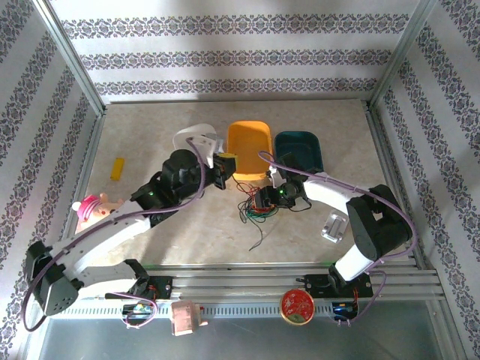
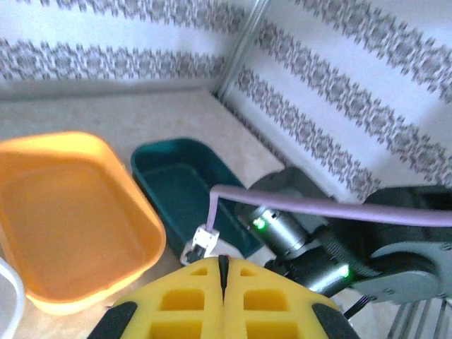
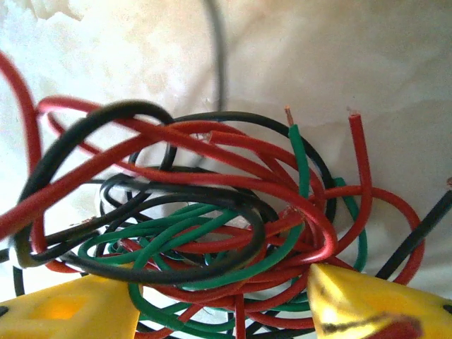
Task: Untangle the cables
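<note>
Holds right tool (image 3: 212,282) low over the cables (image 3: 212,205), yellow fingers (image 3: 78,307) spread wide, one on each side of the bundle. Grips nothing as far as visible; cannot tell whether a strand brushes a pad. Has left tool (image 2: 223,272) closed tight with a thin black strand from the bundle between the pads, lifted off the desk and facing far toward orange tray (image 2: 70,205) and teal tray (image 2: 176,183).

From above: puts right tool (image 1: 271,196) right at the cables (image 1: 255,208), mid desk (image 1: 187,240), just near of both trays. Puts left tool (image 1: 225,161) at the near rim of the orange tray, left of the bundle and apart from it.

Progress: looks barely begun. Shows red, black and green strands looped through one another in a single dense knot, green coiled in the middle, red and black wrapped round it. Shows a few bare ends poking free on the far side, plus one thin dark strand trailing toward the near edge; cannot tell if fully loose. Finds no cable lying separate, none in either tray.

Left to do, at a guess: nearly everything. Needs each colour drawn out, then strands laid well apart.
</note>
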Robot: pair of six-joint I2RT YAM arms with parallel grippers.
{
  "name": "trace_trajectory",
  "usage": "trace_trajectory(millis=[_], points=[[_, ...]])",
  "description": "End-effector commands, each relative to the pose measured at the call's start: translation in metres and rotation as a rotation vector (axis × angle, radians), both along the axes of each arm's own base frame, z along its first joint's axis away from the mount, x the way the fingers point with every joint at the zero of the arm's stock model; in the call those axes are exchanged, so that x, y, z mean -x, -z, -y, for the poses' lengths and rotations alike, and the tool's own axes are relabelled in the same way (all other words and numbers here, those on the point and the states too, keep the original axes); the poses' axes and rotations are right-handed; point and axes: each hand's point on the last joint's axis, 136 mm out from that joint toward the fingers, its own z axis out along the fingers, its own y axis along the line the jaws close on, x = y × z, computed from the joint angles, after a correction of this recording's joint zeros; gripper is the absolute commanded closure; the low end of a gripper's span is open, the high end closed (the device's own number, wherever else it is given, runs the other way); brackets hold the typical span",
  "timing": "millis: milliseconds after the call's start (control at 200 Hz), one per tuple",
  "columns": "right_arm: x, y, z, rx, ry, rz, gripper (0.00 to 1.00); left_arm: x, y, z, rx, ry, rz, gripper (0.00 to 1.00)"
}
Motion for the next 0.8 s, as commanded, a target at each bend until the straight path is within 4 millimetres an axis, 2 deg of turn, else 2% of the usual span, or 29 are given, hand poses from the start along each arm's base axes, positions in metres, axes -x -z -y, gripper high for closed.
trace_trajectory(millis=[0, 230, 475, 570, 794], points=[[0.013, 0.018, 0.020, 0.066, 0.049, -0.062, 0.35, 0.003, -0.066, -0.019, 0.077, -0.053, 0.146, 1.00], [0.012, 0.020, 0.031, 0.068, 0.096, -0.072, 0.34, 0.031, -0.154, -0.043, 0.152, -0.048, 0.331, 1.00], [0.012, 0.021, 0.037, 0.068, 0.129, -0.079, 0.33, 0.061, -0.224, -0.057, 0.184, -0.005, 0.490, 1.00], [0.012, 0.022, 0.039, 0.068, 0.141, -0.085, 0.33, 0.070, -0.244, -0.061, 0.199, 0.009, 0.539, 1.00], [0.013, 0.023, 0.042, 0.075, 0.152, -0.088, 0.33, 0.086, -0.274, -0.071, 0.196, 0.017, 0.632, 1.00]])
